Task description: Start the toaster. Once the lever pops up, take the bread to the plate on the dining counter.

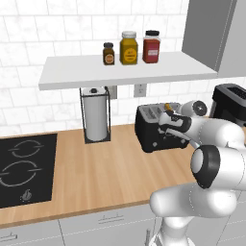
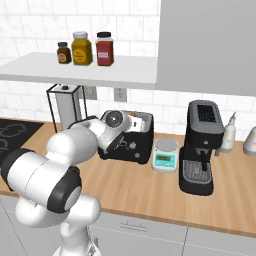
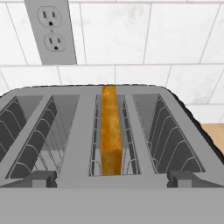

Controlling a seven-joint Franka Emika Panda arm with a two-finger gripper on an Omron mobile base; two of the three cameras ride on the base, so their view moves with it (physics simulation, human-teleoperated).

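The small black boxy toaster [image 1: 156, 127] with a silvery slotted top is seen on the light-wood table [image 1: 96, 173], just beside the wire paper-towel stand [image 1: 96, 115]. The tan slice of bread [image 3: 111, 131] stands on edge in one slot of the toaster. It is judged light, stiff and crumbly; its exposed top edge should be pinched gently. The hand [image 1: 168, 117] hangs released above the toaster, under a white wall shelf [image 1: 125, 72].
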